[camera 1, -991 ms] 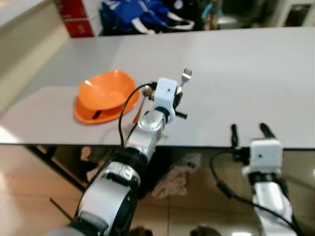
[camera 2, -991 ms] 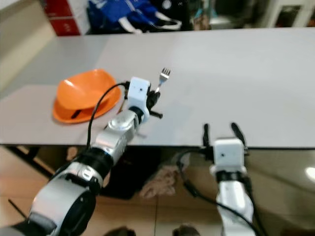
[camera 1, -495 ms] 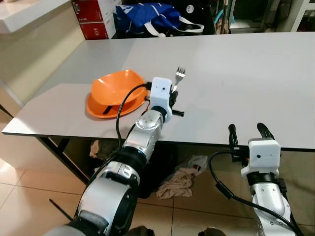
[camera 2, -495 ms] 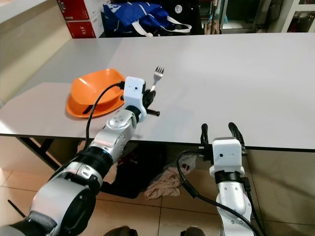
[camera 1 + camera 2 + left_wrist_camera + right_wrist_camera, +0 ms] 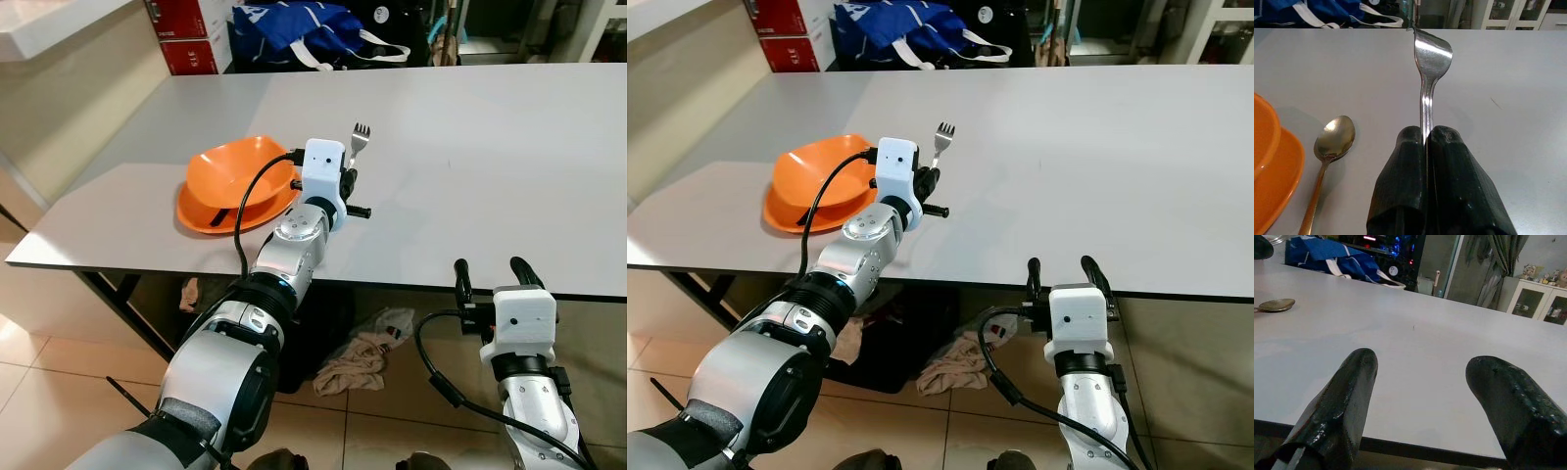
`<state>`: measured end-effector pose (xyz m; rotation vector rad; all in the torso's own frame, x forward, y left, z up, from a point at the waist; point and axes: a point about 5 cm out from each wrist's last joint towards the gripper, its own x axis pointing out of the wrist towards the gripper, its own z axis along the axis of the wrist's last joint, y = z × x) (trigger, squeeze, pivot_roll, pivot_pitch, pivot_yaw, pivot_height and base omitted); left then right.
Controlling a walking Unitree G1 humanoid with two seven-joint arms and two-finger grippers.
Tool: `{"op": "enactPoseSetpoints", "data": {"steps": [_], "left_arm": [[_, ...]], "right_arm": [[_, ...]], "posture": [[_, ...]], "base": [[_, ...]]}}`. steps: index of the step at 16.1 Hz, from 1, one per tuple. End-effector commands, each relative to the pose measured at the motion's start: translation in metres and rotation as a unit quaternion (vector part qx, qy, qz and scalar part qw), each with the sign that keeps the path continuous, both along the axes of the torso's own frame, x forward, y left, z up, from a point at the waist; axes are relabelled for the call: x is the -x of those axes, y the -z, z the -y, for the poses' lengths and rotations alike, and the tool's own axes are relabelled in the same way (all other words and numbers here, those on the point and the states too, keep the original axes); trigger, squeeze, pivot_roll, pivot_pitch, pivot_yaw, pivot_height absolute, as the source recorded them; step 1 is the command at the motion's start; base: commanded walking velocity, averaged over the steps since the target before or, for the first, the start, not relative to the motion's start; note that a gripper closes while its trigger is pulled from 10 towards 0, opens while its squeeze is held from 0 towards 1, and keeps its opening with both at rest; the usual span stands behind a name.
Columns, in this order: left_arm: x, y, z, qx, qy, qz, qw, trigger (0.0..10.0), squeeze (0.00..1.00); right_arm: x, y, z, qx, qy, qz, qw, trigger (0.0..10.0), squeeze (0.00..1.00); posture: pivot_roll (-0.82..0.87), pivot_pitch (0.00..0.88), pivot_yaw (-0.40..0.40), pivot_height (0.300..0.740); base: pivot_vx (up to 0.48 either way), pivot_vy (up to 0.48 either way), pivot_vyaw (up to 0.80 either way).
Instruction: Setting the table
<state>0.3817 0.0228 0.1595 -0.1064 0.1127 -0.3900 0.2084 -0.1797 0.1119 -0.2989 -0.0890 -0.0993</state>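
the fork (image 5: 1426, 83) is steel, stiff, light and likely slick; it is pinched by its handle in the left gripper (image 5: 1427, 142), tines up over the table (image 5: 470, 147) near its front edge. a spoon (image 5: 1332, 147) lies beside it, clear of an orange bowl (image 5: 235, 181). the right gripper (image 5: 1425, 396) waits spread wide at the table's front edge.

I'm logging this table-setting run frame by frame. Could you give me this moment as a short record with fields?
left gripper: shut on the fork, held above the table
fork: tines pointing away from the robot
right gripper: open, holding nothing, at the table's near edge
spoon: lying on the table beside the orange bowl
orange bowl: resting on an orange plate
background: blue bag beyond the table
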Motion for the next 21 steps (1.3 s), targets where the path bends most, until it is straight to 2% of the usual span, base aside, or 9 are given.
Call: {"op": "enactPoseSetpoints", "data": {"steps": [1, 13, 14, 15, 17, 18, 21], "left_arm": [[0.002, -0.005, 0.012, 0.011, 0.008, -0.003, 1.0, 0.0, 0.0], [0.001, -0.005, 0.012, 0.011, 0.007, -0.005, 1.0, 0.0, 0.0], [0.005, -0.008, 0.017, 0.0, 0.044, 0.039, 0.998, 0.0, 0.0], [0.008, -0.012, 0.013, 0.011, 0.063, 0.075, 0.995, 0.0, 0.0], [0.016, -0.013, 0.001, 0.007, 0.086, 0.115, 0.99, 0.0, 0.0], [0.016, -0.013, 0.001, 0.007, 0.086, 0.115, 0.99, 0.0, 0.0], [0.029, -0.017, -0.003, 0.009, 0.112, 0.147, 0.983, 0.0, 0.0]], "right_arm": [[0.001, -0.006, -0.002, 0.002, -0.001, 0.01, 1.0, 10.0, 0.0], [0.002, -0.006, -0.001, 0.002, 0.001, 0.008, 1.0, 10.0, 0.0], [0.003, -0.003, -0.003, -0.002, 0.002, 0.006, 1.0, 10.0, 0.0], [0.003, -0.003, -0.002, -0.004, 0.005, 0.007, 1.0, 10.0, 0.0], [0.003, -0.003, -0.001, -0.003, 0.006, 0.007, 1.0, 10.0, 0.0], [0.003, -0.003, -0.001, -0.003, 0.006, 0.007, 1.0, 10.0, 0.0], [0.0, -0.002, -0.002, -0.003, -0.001, 0.006, 1.0, 10.0, 0.0]], "posture": [[-0.17, 0.0, 0.135, 0.71], [-0.17, 0.0, 0.137, 0.71], [-0.17, 0.0, 0.154, 0.71], [-0.17, 0.0, 0.154, 0.71], [-0.16, 0.0, 0.144, 0.71], [-0.16, 0.0, 0.144, 0.71], [-0.14, 0.0, 0.134, 0.71]], "base": [[0.0, 0.0, 0.0], [0.0, 0.0, 0.0], [0.0, -0.424, 0.0], [0.3, -0.371, 0.0], [0.304, -0.368, 0.0], [0.304, -0.368, 0.0], [0.104, -0.12, 0.0]]}}
